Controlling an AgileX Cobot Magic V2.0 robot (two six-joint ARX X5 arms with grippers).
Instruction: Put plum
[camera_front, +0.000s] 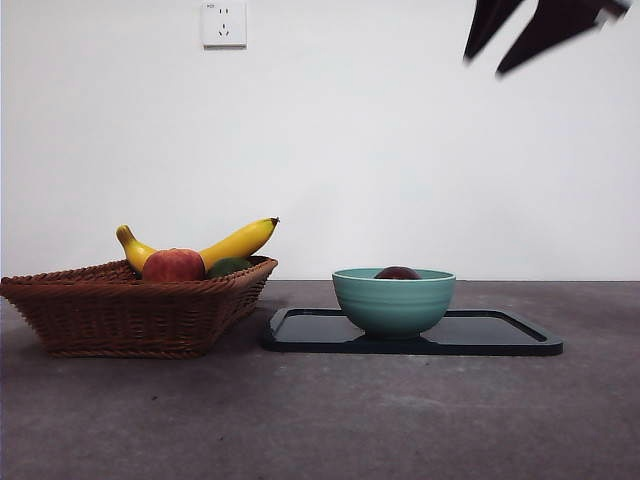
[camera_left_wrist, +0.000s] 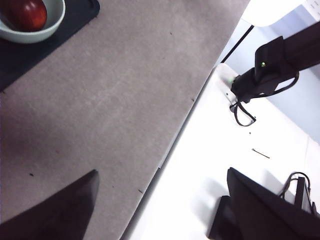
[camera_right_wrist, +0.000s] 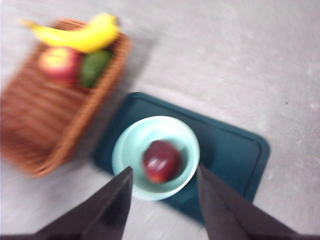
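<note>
Nearest to the front camera, bare grey table (camera_front: 320, 420) is running across the foreground. On it a dark tray (camera_front: 500, 338) is lying flat, and a teal bowl (camera_front: 393, 300) is standing on the tray, toward the tray's basket side. The plum (camera_front: 398, 273) is sitting inside the bowl, only its dark top showing over the rim from the front; the right wrist view shows it whole, resting on the bowl's floor.

Beside the tray, just apart from its edge, a wicker basket (camera_front: 130, 310) is holding a banana (camera_front: 235, 243), a red-and-yellow fruit (camera_front: 173, 266) and a green fruit (camera_front: 228, 267). The banana is lying across the far end of the basket, above the other two.

Right gripper (camera_right_wrist: 165, 175) is hanging high above the bowl, jaws spread, holding nothing; the picture is blurred. In the front view it is showing as black tips at the top corner, well above the tray.

Left gripper (camera_left_wrist: 160, 200) is waiting out over the table's edge, well away from the bowl, jaws spread wide and empty.

Behind everything, a white wall with a socket (camera_front: 224, 23) high over the basket.
</note>
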